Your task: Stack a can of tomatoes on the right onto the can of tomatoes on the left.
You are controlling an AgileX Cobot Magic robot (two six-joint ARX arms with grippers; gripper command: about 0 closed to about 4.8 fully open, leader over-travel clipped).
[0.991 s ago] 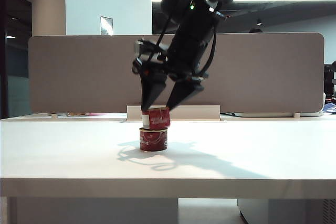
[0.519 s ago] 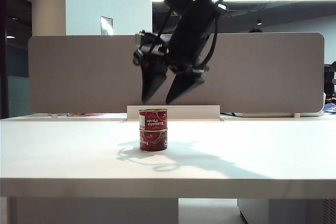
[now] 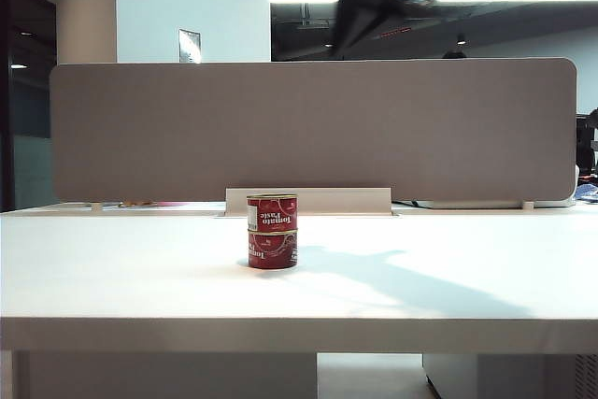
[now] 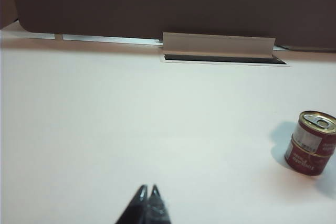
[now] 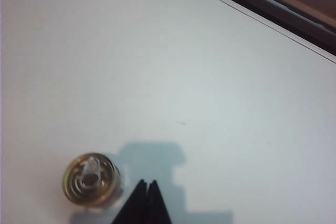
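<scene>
While the white bench [image 3: 140,268] sits before a grey partition [image 3: 140,128], one tomato can [image 3: 272,213] rests on another [image 3: 273,249]. Both my end effectors, left [image 4: 147,194] low over the bench, right [image 5: 147,184] above the cans, are pressed together, holding nothing.

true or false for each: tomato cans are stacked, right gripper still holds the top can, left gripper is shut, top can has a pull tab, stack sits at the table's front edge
1. The top tomato paste can stands on the bottom can. True.
2. The right gripper holds the top can. False: it is shut on nothing, raised clear above the stack.
3. The left gripper is shut. True, and apart from the cans.
4. The top can has a pull tab. True.
5. The stack sits at the front edge of the table. False: it stands well back from that edge.
</scene>
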